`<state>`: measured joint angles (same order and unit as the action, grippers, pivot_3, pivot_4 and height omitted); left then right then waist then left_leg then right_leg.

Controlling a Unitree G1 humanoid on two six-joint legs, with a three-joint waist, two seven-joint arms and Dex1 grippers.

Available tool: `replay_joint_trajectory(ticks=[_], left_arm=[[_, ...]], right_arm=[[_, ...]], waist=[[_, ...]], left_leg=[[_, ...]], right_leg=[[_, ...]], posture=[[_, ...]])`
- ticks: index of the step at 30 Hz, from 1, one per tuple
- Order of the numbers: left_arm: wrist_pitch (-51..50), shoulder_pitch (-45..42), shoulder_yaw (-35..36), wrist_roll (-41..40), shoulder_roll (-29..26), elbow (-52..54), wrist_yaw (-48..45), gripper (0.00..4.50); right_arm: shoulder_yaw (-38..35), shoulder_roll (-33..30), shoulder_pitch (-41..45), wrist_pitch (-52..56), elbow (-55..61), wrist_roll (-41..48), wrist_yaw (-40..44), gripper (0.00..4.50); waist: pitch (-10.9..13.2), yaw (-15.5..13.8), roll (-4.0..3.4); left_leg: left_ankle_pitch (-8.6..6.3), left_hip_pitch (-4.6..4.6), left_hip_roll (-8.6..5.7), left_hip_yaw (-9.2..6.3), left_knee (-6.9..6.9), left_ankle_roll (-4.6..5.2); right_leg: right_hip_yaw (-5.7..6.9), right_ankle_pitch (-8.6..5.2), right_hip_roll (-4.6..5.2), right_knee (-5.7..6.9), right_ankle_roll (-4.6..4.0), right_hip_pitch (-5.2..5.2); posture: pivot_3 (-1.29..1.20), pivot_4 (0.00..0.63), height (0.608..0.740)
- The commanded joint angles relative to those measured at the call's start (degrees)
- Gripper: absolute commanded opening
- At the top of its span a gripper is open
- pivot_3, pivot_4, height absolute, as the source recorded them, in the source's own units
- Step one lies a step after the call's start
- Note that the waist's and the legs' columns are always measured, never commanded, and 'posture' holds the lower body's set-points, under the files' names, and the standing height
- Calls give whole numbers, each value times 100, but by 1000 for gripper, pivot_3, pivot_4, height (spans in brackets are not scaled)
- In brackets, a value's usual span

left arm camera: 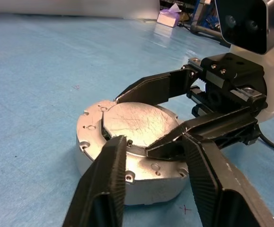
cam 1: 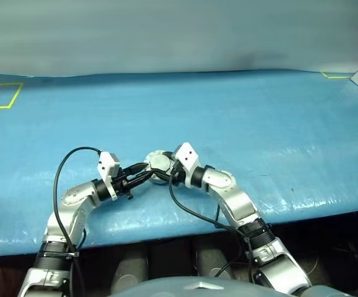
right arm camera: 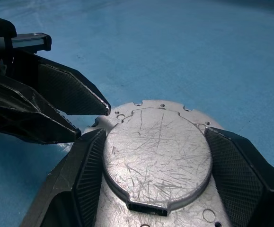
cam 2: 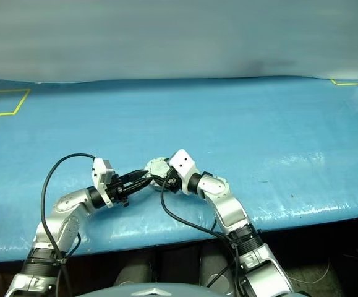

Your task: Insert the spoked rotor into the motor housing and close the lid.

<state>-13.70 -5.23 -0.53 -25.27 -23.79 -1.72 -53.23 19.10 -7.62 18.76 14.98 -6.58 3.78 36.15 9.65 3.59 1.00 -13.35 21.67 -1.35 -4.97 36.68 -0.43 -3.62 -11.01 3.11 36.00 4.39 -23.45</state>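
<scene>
Sitting between right gripper [right arm camera: 158, 179] fingers, seemingly: the motor housing's lid.

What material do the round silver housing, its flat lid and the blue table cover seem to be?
The round housing looks like cast or machined metal, probably aluminium: matte silver with drilled holes. Its flat lid also looks like bare metal, dull and crossed by many fine scratches. The blue table cover seems to be plastic sheeting: slightly glossy and wrinkled.

Two grippers meet at a round metal housing on the blue table

The left gripper [left arm camera: 151, 156] reaches its two black fingers [left arm camera: 106, 189] over the near rim of the silvery motor housing [left arm camera: 127, 156], a scratched flat lid [left arm camera: 139, 123] seated on top (no windings visible), while the right gripper [left arm camera: 146, 116] straddles that lid from the far side, fingers spread along its edges.
</scene>
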Motion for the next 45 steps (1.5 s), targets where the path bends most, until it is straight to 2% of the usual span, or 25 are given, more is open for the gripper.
replay_joint_trajectory(ticks=[1,2,3,18,27,29,32,40,45], left_arm=[[-74,-125,9,43,39,-47,114,406],[-82,-131,2,48,40,-54,118,89],[-78,-140,-7,74,42,-69,133,37],[-368,-200,-393,854,-170,-295,508,37],[-420,-243,-395,788,-135,-283,423,37],[-415,-246,-387,768,-118,-283,416,0],[-438,-240,-380,700,-84,-252,376,0],[-471,-184,-394,606,-26,-97,306,0],[-494,-180,-387,448,73,-38,172,0]], right_arm=[[111,-38,-150,143,-223,-100,-5,3004],[108,-39,-156,141,-218,-103,-11,3004],[102,-41,-164,140,-210,-103,-18,3004],[88,-41,-273,178,7,-103,-86,3004],[77,-98,-304,305,185,117,180,3004],[84,-138,-300,328,259,108,178,3729],[95,-184,-347,238,498,35,111,4462],[-278,-93,-778,322,1729,407,-232,4462],[-643,31,-957,565,2121,668,-601,4462]], waist=[[-1,-2,1],[-1,1,1],[-1,2,2],[-44,-26,-2],[-79,-54,-20],[-79,-68,-20],[-79,-76,-19],[-77,-127,-21],[-75,-155,-19]], left_leg=[[0,0,0,-1,3,0],[0,1,0,0,4,0],[0,1,0,1,4,0],[0,-1,-2,0,-10,0],[-1,-3,-5,0,-14,-1],[-1,-3,-6,0,-18,0],[-1,-3,-8,0,-26,0],[-1,3,-9,0,-55,-1],[-1,7,-11,-1,-58,-1]], right_leg=[[0,0,-1,0,0,0],[0,0,0,0,0,1],[0,0,0,0,0,1],[0,-1,3,-6,-1,1],[1,-2,6,-10,0,1],[1,-4,7,-13,1,1],[1,-8,9,-16,3,1],[1,-21,12,-17,-2,-17],[2,-23,16,-18,-1,-20]], posture=[[0,150,740],[0,150,740],[0,150,740],[0,150,740],[0,150,740],[0,150,740],[0,150,740],[0,150,740],[0,150,740]])
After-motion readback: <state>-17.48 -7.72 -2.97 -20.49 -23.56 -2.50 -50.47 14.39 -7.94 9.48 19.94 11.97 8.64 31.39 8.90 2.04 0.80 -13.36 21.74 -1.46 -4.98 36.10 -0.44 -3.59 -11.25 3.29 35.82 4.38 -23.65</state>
